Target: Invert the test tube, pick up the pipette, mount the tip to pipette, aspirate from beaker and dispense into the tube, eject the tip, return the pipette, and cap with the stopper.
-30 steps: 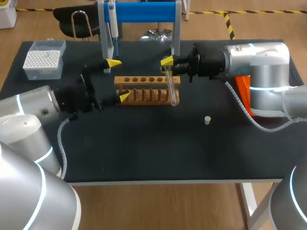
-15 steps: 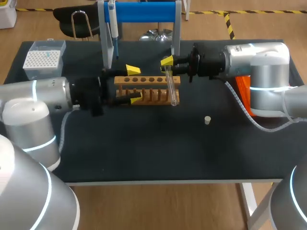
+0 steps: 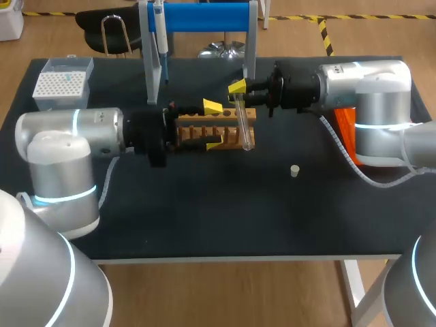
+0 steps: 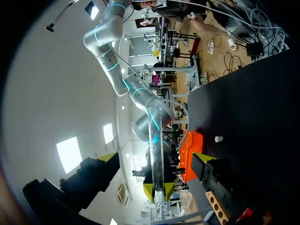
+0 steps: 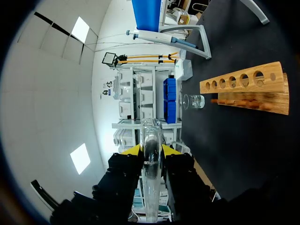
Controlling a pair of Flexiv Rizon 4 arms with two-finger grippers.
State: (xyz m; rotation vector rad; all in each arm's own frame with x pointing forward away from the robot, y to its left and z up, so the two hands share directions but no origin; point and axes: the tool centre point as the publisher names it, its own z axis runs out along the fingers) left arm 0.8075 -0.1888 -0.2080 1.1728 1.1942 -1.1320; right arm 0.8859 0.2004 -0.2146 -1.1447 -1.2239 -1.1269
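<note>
The worktop (image 3: 204, 204) is a dark, flat top, and a white box of tips (image 3: 63, 85) sits in its far left corner. A blue stand (image 3: 204, 16) stands on two legs at the middle of the far edge, and a wooden rack (image 3: 228, 133) with a row of round holes sits just in front of it, with a glass beaker (image 5: 193, 101) standing past the rack's end on the side of the left edge. A little white stopper (image 3: 294, 170) sits alone, nearer the right edge than the rack is, and an orange thing (image 3: 344, 133) lies close to the right edge.
</note>
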